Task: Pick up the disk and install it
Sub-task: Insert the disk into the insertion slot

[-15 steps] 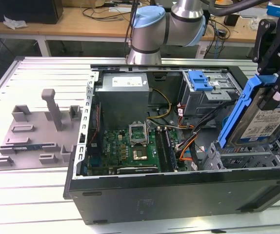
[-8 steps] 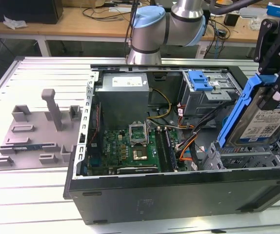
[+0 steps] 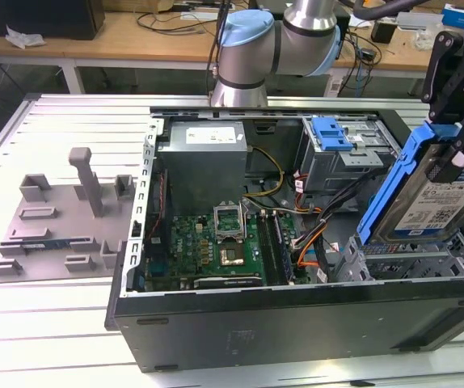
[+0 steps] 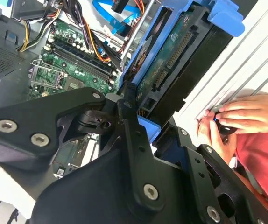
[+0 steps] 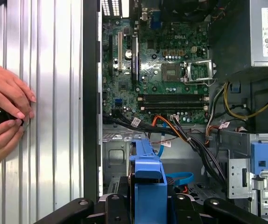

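My gripper, fingers clamped on the tilted hard drive, hangs over the drive cage; squaring it up seems wise.

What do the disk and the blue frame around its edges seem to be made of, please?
The disk: apparently bare metal, silver with a dull sheen, under a printed label, probably paper or film. The blue frame: likely moulded plastic, given its uniform colour, soft shine and rounded tab.
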`<action>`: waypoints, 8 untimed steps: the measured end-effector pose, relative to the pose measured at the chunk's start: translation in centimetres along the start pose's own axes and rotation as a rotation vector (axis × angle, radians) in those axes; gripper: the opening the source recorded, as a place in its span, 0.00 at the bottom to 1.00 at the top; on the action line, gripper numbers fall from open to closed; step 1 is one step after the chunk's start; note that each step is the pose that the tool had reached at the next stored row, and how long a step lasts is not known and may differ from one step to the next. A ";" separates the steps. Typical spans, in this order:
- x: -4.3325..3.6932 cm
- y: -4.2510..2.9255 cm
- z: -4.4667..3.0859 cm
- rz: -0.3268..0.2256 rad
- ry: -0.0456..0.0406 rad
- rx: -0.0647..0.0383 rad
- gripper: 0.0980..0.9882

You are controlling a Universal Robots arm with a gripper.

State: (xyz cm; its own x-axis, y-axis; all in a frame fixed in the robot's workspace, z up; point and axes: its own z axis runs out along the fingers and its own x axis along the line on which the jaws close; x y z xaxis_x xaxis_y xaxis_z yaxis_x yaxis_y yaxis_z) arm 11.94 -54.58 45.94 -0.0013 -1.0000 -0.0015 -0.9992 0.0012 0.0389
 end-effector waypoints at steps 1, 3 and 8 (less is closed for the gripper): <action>0.00 -0.01 0.00 0.000 -0.0001 -0.001 0.30; 0.00 -0.06 0.00 0.000 0.0000 -0.001 0.30; -0.24 -0.23 0.01 -0.028 0.0011 -0.001 0.30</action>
State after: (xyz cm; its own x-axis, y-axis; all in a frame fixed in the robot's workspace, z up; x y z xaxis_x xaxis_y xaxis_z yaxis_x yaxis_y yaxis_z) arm 12.17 -54.33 45.93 0.0269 -0.9996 -0.0016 -0.9988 -0.0270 0.0399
